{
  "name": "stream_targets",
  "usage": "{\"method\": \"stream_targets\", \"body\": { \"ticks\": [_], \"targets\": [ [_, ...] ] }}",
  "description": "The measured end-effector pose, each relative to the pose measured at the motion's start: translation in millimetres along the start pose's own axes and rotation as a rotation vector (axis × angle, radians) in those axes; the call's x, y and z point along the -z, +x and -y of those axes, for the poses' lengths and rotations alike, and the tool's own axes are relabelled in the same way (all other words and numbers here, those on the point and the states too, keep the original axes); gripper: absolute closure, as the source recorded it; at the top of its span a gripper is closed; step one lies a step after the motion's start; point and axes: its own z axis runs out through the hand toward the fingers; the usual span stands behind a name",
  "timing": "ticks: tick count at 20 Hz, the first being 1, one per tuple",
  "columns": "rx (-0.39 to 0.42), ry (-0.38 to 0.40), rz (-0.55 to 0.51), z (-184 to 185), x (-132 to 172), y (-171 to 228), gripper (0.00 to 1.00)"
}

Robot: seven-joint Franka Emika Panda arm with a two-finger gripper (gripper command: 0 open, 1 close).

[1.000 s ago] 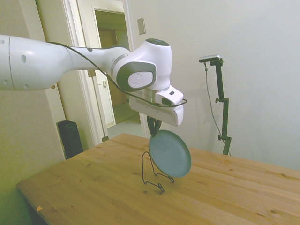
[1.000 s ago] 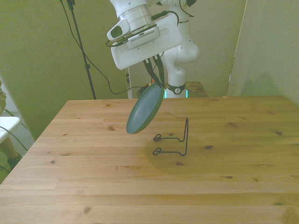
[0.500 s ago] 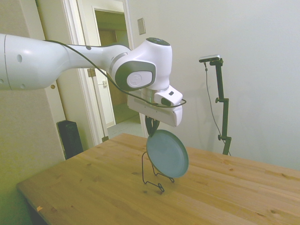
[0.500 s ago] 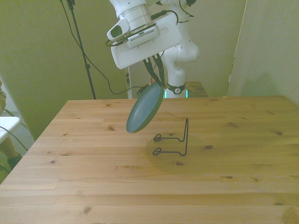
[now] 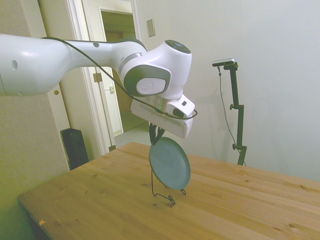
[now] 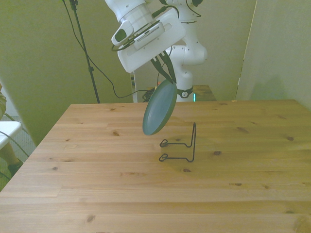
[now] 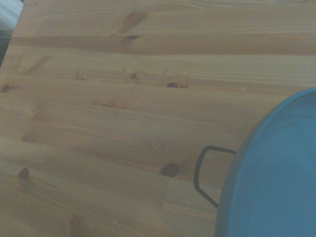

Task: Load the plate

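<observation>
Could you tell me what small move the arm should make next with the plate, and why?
Probably a short descent, easing toward the front view's right. The gripper holds the plate by its top rim, tilted and clear of the table. In the front view its lower edge hangs just above the low prongs of the wire stand, short of the upright back, so it is not yet seated.

Over the last second the end effector (image 6: 165, 72) swung the plate (image 6: 160, 108) toward the wire stand (image 6: 181, 147). The plate tipped from a slanted hang to a slightly steeper one, and its lower edge came above the stand's prongs.
</observation>
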Motion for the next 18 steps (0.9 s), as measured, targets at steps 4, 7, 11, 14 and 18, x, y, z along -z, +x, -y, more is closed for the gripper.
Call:
{"method": "stream_targets", "body": {
  "ticks": [4, 7, 11, 14, 18],
  "targets": [
    [0.017, 0.018, 0.015, 0, 0, -1, 1.00],
    [0.018, -0.005, -0.015, -1, 0, 3, 1.00],
    [0.015, 0.009, 0.035, -2, -11, 2, 1.00],
    [0.028, 0.052, 0.050, -4, -14, 1, 1.00],
    [0.043, 0.100, 0.094, -13, -16, -1, 1.00]
  ]
}}
